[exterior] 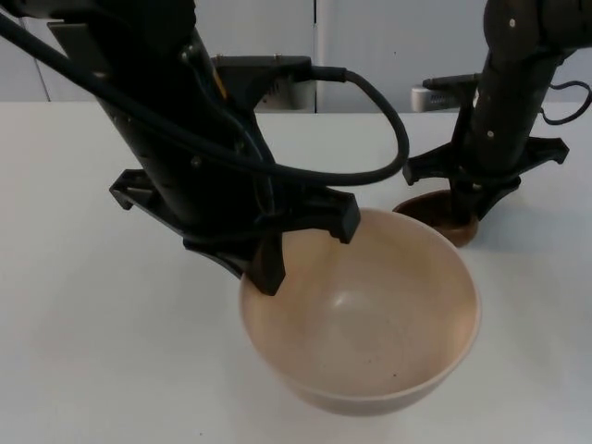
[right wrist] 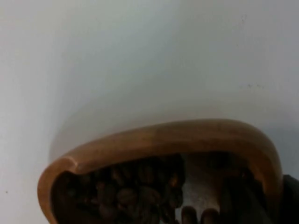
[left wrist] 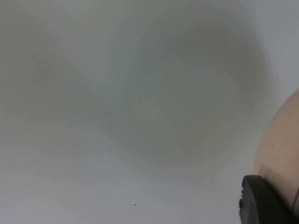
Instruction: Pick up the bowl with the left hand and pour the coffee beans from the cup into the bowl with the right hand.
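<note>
The left end effector (exterior: 298,242) is gripping the near-left rim of the bowl (exterior: 370,314), one finger reaching down inside the wall and the other outside it. Whether the bowl is being carried clear of the worktop (exterior: 83,305) or is resting on it cannot be told from the top view. In the left wrist view a pale slice of the bowl's wall (left wrist: 280,149) is sitting beside the black fingertip (left wrist: 261,200), with bare worktop beyond.

The bowl is showing as a wide, pale, wood-toned vessel, empty inside. It is judged rigid and fairly light, with a smooth curved wall that could slip under a one-sided rim pinch once beans add weight on the far side.

The right end effector (exterior: 467,205) is standing down over the cup (exterior: 435,215), a small dark brown cup sitting on the worktop just behind the bowl's right rim. Its fingers are closed on the rim. The right wrist view is showing the cup's thick wooden lip (right wrist: 163,140) and the coffee beans (right wrist: 126,196) heaped within. The cup is judged stiff and light; the loose beans will be shifting and spilling if it tilts early. The lip is the sensible hold.
</note>
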Robot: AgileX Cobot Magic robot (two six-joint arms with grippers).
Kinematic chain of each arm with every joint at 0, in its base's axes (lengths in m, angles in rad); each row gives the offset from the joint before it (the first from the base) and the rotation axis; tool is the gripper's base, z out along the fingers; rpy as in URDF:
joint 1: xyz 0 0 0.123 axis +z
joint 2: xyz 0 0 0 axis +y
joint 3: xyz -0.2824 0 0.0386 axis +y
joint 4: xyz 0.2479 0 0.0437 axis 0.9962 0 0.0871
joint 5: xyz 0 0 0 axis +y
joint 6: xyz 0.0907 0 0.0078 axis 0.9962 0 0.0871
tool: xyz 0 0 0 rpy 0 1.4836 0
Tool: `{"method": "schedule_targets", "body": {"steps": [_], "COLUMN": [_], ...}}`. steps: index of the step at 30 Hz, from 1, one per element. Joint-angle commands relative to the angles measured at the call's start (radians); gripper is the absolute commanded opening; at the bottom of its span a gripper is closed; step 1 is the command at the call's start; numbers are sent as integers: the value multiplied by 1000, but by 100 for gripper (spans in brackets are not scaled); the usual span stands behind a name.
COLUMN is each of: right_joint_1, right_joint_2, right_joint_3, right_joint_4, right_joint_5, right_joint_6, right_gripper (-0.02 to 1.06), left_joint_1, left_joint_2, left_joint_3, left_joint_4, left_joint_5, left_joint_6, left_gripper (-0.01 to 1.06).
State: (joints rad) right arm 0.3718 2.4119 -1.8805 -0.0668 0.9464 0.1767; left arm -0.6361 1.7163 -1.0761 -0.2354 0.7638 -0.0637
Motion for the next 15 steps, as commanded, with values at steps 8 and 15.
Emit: {"method": "schedule_targets", "body": {"steps": [8,15], "right_joint_1": [0,0], "right_joint_2": [-68,-153], "right_joint_3": [-1,-1], "right_joint_4": [-5,9], "right_joint_5": [42,106], "right_joint_6": [-53,-106], "right_gripper": [0,0], "left_joint_1": [-2,-2], "left_joint_2": [-10,-10], "left_joint_3": [5,5], "left_joint_4": [-11,-11], "left_joint_5": [-14,-14], "left_joint_6": [-1,-1], "left_gripper": [0,0]}}
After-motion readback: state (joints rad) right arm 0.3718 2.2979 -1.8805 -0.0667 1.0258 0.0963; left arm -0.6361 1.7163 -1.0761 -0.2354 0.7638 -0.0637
